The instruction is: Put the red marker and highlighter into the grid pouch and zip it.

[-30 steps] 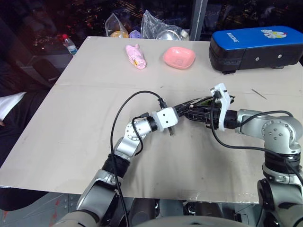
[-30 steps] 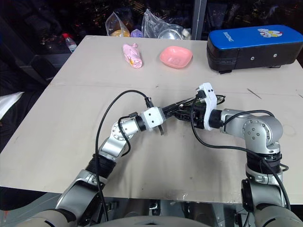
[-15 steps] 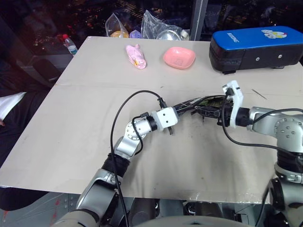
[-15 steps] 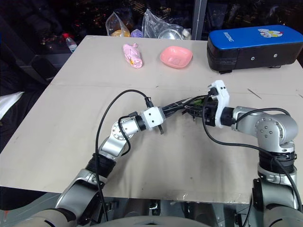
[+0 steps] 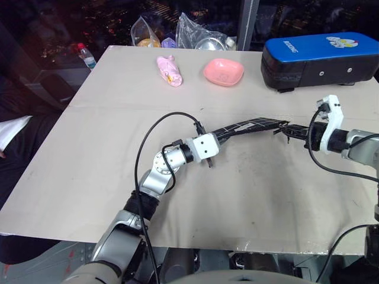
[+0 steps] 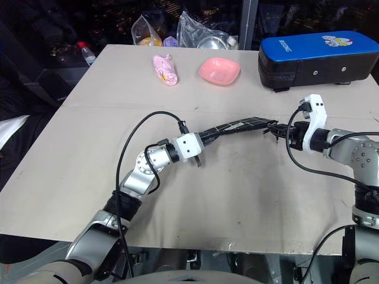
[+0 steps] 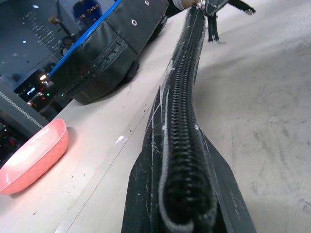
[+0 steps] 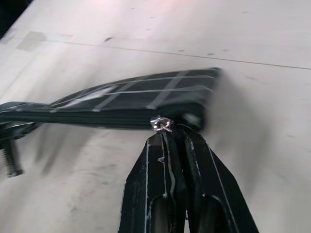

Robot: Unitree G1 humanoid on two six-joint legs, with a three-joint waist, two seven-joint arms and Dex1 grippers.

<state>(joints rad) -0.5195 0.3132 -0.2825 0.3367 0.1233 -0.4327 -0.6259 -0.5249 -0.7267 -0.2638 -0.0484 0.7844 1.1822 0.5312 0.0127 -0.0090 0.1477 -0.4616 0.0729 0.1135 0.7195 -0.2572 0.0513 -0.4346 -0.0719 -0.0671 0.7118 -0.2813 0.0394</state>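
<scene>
The grid pouch (image 5: 251,125), black with white lines, hangs stretched out lengthwise just above the table between my two grippers. My left gripper (image 5: 222,135) is shut on its left end. At its right end my right gripper (image 5: 291,131) is shut on the zipper pull (image 8: 162,124). In the left wrist view the zipper (image 7: 187,121) runs closed along the pouch's top edge. The red marker and the highlighter are hidden from view.
At the back right stands a blue-topped hard case (image 5: 320,59). A pink bowl (image 5: 224,72) and a pink packet (image 5: 169,70) lie at the back middle, with plastic bags (image 5: 201,32) behind them. A small bottle (image 5: 87,56) stands off the back left corner.
My right gripper has moved to the right along the pouch with the zipper pull in it, and the pouch now hangs stretched out. The left gripper has stayed in place.
</scene>
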